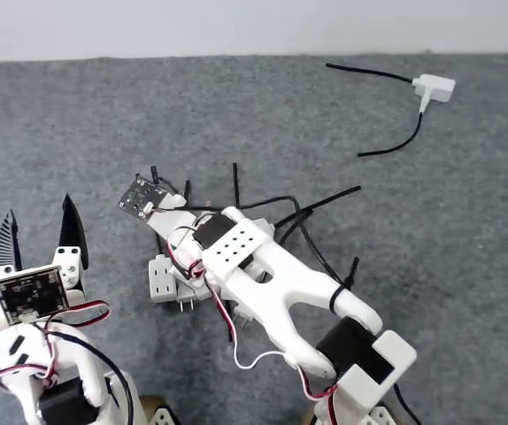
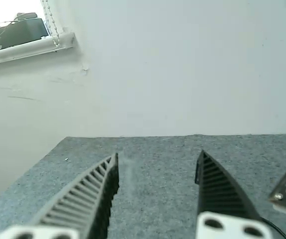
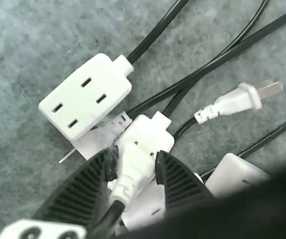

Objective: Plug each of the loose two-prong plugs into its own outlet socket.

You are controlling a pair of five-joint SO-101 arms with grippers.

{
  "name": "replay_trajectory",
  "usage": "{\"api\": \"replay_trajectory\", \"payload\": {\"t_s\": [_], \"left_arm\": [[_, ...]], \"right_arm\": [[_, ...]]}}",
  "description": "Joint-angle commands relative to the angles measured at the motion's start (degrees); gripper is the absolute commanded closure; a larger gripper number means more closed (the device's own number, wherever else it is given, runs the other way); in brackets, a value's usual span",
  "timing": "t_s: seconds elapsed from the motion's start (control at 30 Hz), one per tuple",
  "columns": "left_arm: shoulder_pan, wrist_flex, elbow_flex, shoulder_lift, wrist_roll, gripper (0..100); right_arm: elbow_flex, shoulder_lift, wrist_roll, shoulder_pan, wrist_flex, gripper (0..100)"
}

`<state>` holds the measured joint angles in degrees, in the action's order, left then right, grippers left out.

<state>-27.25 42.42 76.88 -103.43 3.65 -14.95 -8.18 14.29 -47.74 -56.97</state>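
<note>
Plug (image 3: 140, 142) pinched in right end effector (image 3: 133, 157) (arm low); left end effector (image 2: 158, 159) spread.

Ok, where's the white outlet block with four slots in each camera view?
High view: the outlet block lies on the grey mat, beside the right arm's wrist, toward the left arm.
Left wrist view: faces across the mat to the wall, between the open left fingers.
Right wrist view: it lies just past the right fingers, shut on a white plug.
Shared landmark: the grey mat.
</note>
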Motion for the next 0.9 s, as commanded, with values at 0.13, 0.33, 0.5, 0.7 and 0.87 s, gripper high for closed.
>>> {"api": "replay_trajectory", "payload": {"t_s": [0.13,0.33,0.5,0.7,0.87], "left_arm": [[0.0,-1.23,-0.48,-0.79,0.62,76],[0.0,-1.32,-0.48,-0.79,0.62,76],[0.0,-1.32,-0.57,-0.79,0.62,76],[0.0,-1.32,-0.57,-0.79,0.62,76],[0.0,-1.32,-0.48,-0.79,0.62,76]], "right_arm": [[0.0,0.48,-0.62,-0.92,2.59,99.1],[-3.34,-1.54,-0.62,-0.66,5.41,99.1],[-3.6,-4.53,-0.62,1.71,6.73,99.1],[-3.69,-7.87,-0.62,4.97,6.99,99.1],[-3.6,-8.4,-0.62,4.97,7.16,99.1]]}}
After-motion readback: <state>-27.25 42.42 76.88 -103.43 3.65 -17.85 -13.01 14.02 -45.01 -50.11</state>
